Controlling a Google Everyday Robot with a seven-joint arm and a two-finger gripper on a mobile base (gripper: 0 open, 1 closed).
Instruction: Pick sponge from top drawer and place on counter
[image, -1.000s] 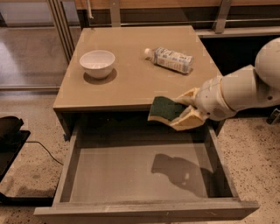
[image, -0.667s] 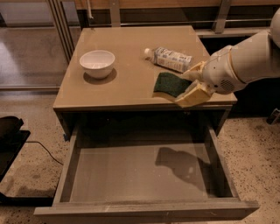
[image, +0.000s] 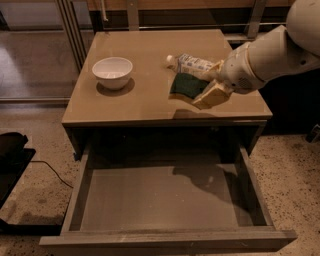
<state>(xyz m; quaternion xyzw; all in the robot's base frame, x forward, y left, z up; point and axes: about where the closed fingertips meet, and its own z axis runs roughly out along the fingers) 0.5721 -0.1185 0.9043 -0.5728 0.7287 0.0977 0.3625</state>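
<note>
My gripper (image: 202, 86) is shut on the sponge (image: 186, 85), a dark green pad with a yellow lower layer. It holds the sponge just above the right part of the beige counter (image: 145, 95), in front of the bottle. The cream fingers (image: 212, 95) clamp the sponge's right side. The white arm comes in from the upper right. The top drawer (image: 165, 197) stands pulled open below the counter, its grey bottom bare.
A white bowl (image: 113, 71) stands on the counter's left part. A small plastic bottle (image: 192, 64) lies on its side behind the sponge. A dark object (image: 12, 150) and cable lie on the speckled floor at left. Railings run behind the cabinet.
The gripper has carried the sponge up from over the drawer, across the counter's front edge, and further back over the counter, closer to the bottle.
</note>
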